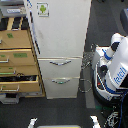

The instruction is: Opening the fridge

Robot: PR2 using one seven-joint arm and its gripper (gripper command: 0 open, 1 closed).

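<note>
The tall white fridge stands in the middle of the exterior view. Its large upper door carries a small green-marked sticker near the top and a long vertical handle along its left edge. Below are two drawers with curved handles, the upper and the lower. The door and both drawers look shut. Two small white parts stick in at the bottom edge; I cannot tell what they are.
A tan wooden drawer cabinet stands against the fridge on the exterior view's left, one drawer partly pulled out. A white and blue robot body with cables stands close on the right. Dark floor lies in front.
</note>
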